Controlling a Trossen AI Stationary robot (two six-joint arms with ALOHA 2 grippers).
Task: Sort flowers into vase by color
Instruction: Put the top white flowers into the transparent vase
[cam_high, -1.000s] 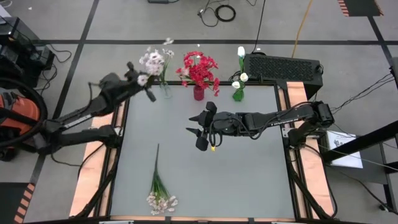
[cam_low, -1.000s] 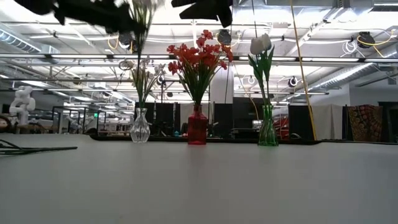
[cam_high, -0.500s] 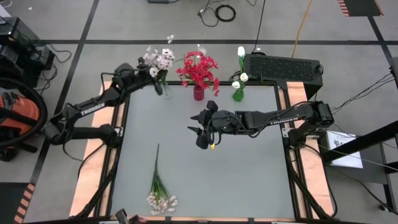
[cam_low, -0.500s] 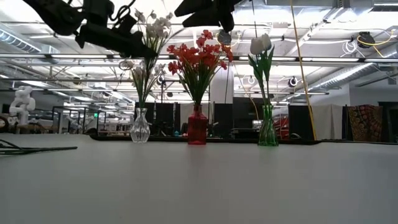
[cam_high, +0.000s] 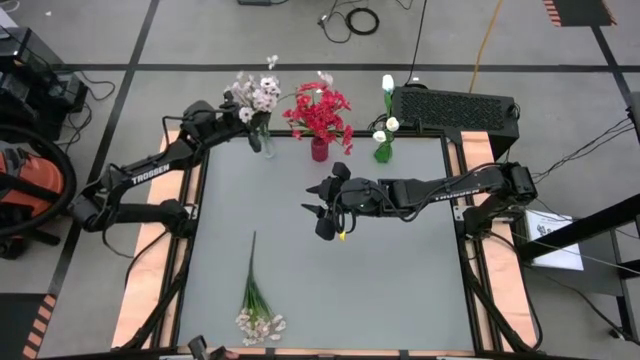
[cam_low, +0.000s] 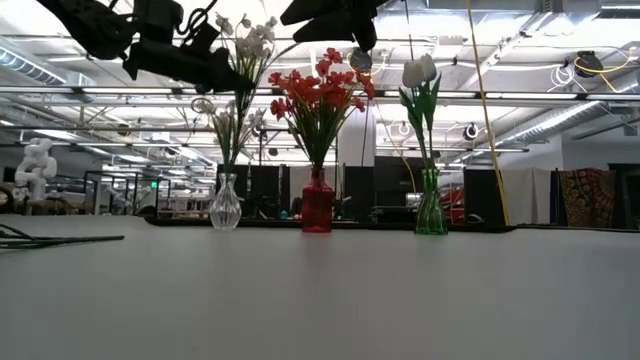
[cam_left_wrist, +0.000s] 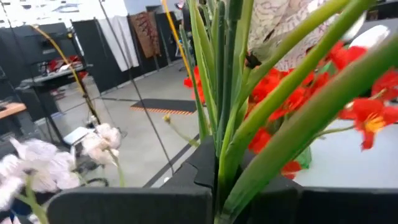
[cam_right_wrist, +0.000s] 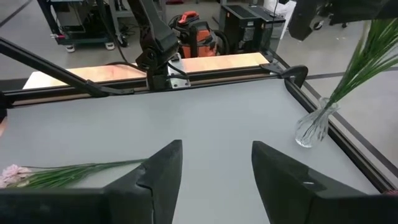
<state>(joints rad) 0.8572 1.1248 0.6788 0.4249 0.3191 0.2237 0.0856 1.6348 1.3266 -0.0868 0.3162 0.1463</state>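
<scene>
While left gripper (cam_high: 240, 107) pinches pale flower stem (cam_left_wrist: 261, 124) over clear vase (cam_low: 226, 203) to seat it, right gripper (cam_high: 322, 210) waits spread mid-worktop (cam_high: 400, 270); another pale bunch (cam_high: 257, 305) lies near the front edge.

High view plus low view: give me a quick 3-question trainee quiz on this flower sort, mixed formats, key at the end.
1. True or false: the left gripper is shut on a pale-blossom stem above the clear vase.
2. Multiple choice: which vase holds the white tulip buds? A) clear vase B) red vase C) green vase
3. Fill in: one loose bunch lies flat near the table's ___ edge in the high view.

Key: 1 true. 2 C. 3 bottom. The right gripper hangs over mid-table with open, empty jaws.
</scene>
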